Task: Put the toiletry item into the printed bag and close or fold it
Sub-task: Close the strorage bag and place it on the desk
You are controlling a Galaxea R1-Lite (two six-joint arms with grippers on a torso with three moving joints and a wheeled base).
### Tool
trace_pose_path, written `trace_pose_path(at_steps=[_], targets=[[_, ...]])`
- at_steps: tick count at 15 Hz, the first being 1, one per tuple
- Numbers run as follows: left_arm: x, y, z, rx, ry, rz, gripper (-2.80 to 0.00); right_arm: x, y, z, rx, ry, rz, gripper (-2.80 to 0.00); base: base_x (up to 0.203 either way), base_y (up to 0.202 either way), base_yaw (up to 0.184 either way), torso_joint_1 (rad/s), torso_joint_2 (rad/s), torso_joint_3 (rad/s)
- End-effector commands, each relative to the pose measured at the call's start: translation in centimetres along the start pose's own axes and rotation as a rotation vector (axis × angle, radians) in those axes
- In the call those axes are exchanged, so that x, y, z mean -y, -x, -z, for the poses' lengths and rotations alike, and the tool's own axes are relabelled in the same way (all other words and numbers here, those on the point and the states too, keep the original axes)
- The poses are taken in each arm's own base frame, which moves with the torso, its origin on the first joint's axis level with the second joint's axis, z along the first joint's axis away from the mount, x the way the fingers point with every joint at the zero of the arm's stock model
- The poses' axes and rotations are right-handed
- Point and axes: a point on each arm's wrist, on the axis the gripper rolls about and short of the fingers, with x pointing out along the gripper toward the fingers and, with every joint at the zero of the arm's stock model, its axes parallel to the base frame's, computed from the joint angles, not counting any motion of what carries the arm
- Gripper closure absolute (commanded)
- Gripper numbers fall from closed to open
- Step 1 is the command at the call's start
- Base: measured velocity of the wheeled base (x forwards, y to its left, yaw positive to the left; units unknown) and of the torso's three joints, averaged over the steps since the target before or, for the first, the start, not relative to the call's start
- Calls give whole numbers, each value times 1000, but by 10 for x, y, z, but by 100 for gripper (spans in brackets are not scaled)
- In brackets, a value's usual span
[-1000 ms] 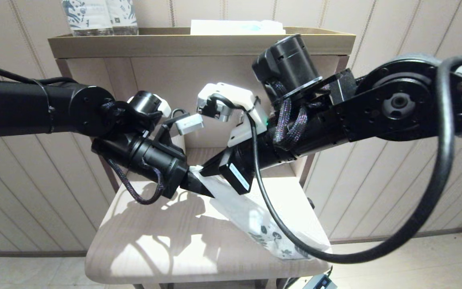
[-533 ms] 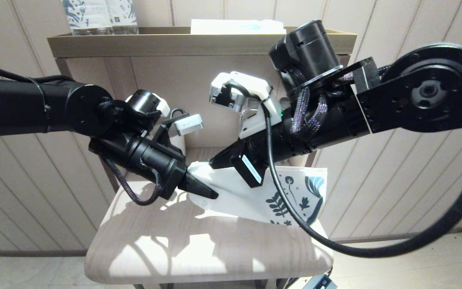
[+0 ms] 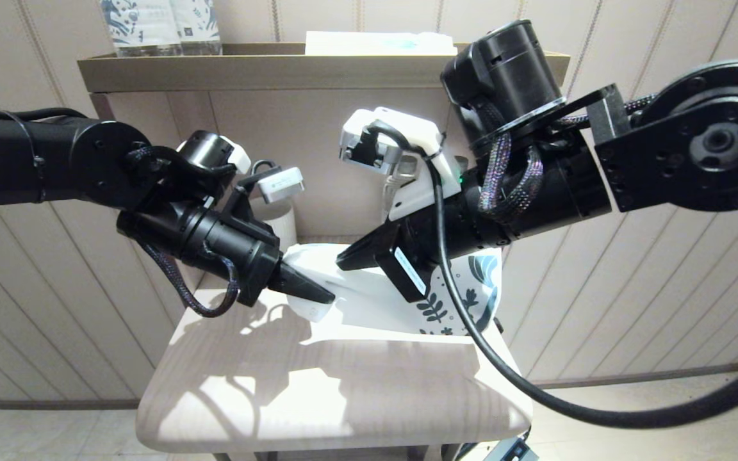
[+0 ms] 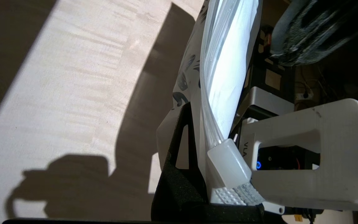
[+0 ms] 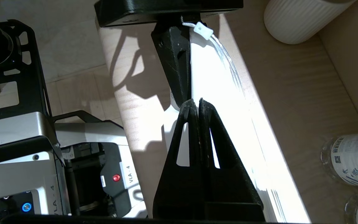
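Observation:
The printed bag [image 3: 452, 301] hangs in the air above the table, white with its dark blue leaf print at the right end. My left gripper [image 3: 319, 297] is shut on its left corner. In the left wrist view that gripper [image 4: 202, 140] pinches the bag [image 4: 225, 62] beside the translucent zip slider [image 4: 230, 166]. My right gripper [image 3: 344, 261] is shut on the bag's top edge a little to the right. In the right wrist view its fingertips [image 5: 196, 104] clamp the bright white bag [image 5: 228, 102]. No toothbrush shows in any view.
The pale wooden table [image 3: 318, 390] lies below the bag. A white ribbed cup [image 3: 282, 224] stands behind my left gripper. On the shelf tray [image 3: 318, 67] above are blue-patterned bottles [image 3: 157, 25] and a white and light blue packet [image 3: 378, 43].
The bag's printed end has swung up from the table's right front and now hangs level. My left gripper has drawn left and up, and the right gripper has risen and pulled right.

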Motion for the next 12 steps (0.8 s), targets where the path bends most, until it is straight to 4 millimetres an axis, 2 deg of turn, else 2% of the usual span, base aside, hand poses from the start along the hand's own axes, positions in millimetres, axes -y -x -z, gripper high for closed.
trace_pose_path(at_steps=[1, 6, 12], targets=[[1, 0, 1, 0, 1, 8, 0, -2, 0, -4, 11, 15, -7, 0, 0, 0, 0, 0, 0, 0], [-1, -3, 2, -2, 11, 20, 0, -6, 4, -12, 39, 37, -6, 0, 0, 0, 0, 0, 0, 0], [-2, -5, 3, 27, 13, 86, 0, -4, 1, -12, 33, 33, -12, 0, 0, 0, 0, 0, 0, 0]])
